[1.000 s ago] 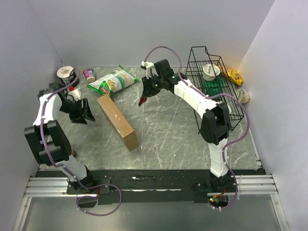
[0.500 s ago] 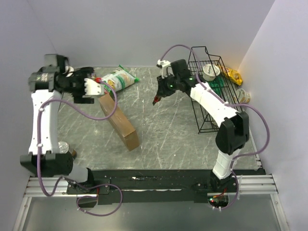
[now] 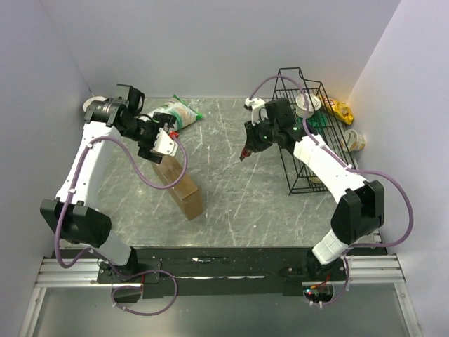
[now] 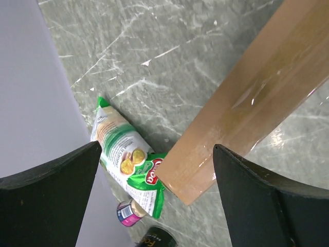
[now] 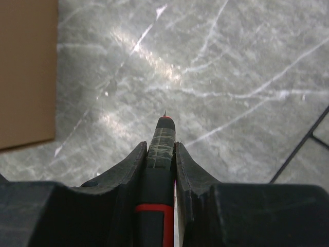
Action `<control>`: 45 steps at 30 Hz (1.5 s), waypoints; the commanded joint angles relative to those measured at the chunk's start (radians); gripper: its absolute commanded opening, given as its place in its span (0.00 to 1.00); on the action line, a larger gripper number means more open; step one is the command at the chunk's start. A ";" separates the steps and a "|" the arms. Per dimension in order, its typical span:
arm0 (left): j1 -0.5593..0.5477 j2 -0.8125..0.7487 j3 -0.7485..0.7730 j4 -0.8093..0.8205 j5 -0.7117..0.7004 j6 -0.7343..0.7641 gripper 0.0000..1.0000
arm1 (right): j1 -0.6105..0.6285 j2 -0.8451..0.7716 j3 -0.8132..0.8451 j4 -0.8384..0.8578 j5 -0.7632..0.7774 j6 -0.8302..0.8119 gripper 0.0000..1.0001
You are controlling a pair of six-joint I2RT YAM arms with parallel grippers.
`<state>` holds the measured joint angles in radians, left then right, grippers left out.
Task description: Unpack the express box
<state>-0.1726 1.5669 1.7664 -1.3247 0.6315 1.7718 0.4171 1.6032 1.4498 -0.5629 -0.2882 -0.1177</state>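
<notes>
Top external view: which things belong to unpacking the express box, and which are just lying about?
Job: express box, red-tipped tool in the right gripper, left gripper.
Lying about: snack bag, wire basket, lidded cups, yellow packet.

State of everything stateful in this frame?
express box: closed, tape intact.
left claw: open, at the box's far end.
right claw: shut on black tool.
black tool: gripped, tip exposed.
snack bag: lying flat.
wire basket: cup inside.
</notes>
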 commanded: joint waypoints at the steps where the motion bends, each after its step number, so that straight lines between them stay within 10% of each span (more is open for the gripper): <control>1: -0.018 -0.071 -0.005 -0.056 0.065 -0.076 0.96 | -0.020 -0.074 -0.034 0.049 0.018 -0.017 0.00; 12: -0.047 -0.202 -0.202 -0.051 0.016 -0.204 1.00 | -0.041 -0.054 -0.008 0.034 -0.009 -0.005 0.00; 21: 0.277 -0.490 -0.545 -0.053 0.086 -0.039 0.58 | -0.041 -0.032 0.000 0.023 -0.020 0.022 0.00; 24: 0.262 -0.522 -0.674 -0.050 0.169 0.076 0.26 | -0.031 -0.005 0.035 0.009 -0.035 0.026 0.00; 25: 0.243 -0.519 -0.705 -0.048 0.181 0.109 0.01 | -0.028 0.007 0.043 0.005 -0.029 0.024 0.00; 45: -0.240 -0.524 -1.335 0.921 -0.016 -0.339 0.01 | 0.040 -0.042 0.034 -0.017 0.030 -0.014 0.00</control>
<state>-0.3534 1.0222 0.4828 -0.6041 0.6632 1.5196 0.4492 1.6234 1.4662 -0.5991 -0.2760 -0.1173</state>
